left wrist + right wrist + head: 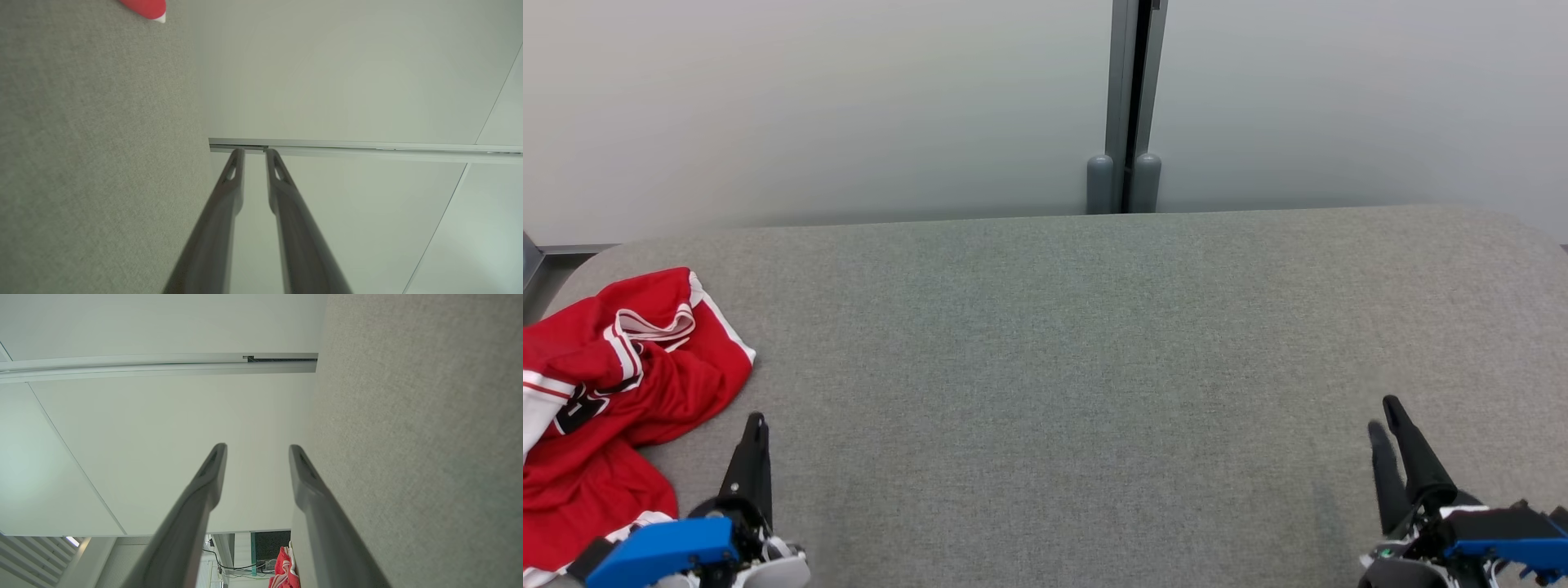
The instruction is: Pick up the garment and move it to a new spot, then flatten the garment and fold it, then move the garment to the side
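Note:
The garment [613, 392], a red jersey with white and black trim, lies crumpled at the left end of the grey cloth-covered table [1054, 367]. Part of it hangs over the left and near edges. My left gripper [757, 420] hovers just right of it without touching. In the left wrist view my left gripper [254, 153] has its fingers a narrow gap apart with nothing between them, and a red corner of the garment [145, 6] shows at the top. My right gripper [1384, 416] hovers at the near right, far from the garment. Its fingers stand open and empty in the right wrist view [257, 447], with the garment [286, 571] small in the distance.
Pale wall panels rise behind the table, joined by a grey post [1131, 106] at its far edge. The table's corners are rounded. A wide stretch of bare grey surface lies between my two grippers.

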### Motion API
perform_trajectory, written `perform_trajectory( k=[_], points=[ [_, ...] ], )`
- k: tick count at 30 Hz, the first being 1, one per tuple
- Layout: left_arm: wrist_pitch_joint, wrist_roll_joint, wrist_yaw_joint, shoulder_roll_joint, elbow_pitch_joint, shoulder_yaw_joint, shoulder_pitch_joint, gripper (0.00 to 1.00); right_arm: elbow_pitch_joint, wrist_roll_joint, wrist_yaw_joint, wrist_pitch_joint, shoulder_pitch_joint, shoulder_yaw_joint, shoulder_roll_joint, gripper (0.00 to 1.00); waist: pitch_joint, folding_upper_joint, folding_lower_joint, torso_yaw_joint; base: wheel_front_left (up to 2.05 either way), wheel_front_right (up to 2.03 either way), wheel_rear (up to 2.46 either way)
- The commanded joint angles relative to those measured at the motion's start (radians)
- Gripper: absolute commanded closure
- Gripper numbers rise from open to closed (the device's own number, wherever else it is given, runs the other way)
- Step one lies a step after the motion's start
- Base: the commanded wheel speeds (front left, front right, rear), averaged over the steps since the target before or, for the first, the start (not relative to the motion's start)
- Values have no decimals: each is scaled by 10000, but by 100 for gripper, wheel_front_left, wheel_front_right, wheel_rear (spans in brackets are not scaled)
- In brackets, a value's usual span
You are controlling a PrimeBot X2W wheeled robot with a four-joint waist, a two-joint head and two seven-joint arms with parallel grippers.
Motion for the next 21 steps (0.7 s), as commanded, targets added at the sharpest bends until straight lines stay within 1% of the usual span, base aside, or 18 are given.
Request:
perform_trajectory(
  k=[1, 5, 6, 9, 21],
  points=[
    [-17, 8, 0, -4, 5, -7, 19, 0, 7, 0, 0, -12, 14, 14, 4, 0, 0, 0, 0, 0, 0, 0, 0],
    [-280, 169, 5, 1, -81, -156, 63, 0, -115, -103, 2, -272, 58, 253, -1, 0, 0, 0, 0, -2, 0, 0, 0],
    [-527, 714, 124, 5, -163, -244, 109, 0, -136, -573, 3, -525, 87, 414, -7, 0, 1, 0, 0, -5, 0, 0, 0],
    [-527, 714, 124, 5, -163, -244, 109, 0, -136, -573, 3, -525, 87, 414, -7, 0, 1, 0, 0, -5, 0, 0, 0],
    [-1064, 2662, 480, 15, -389, -659, 252, 0, -180, -2656, 7, -1063, 164, 493, -17, 0, 24, 0, 0, 2, 0, 0, 0]
  ],
)
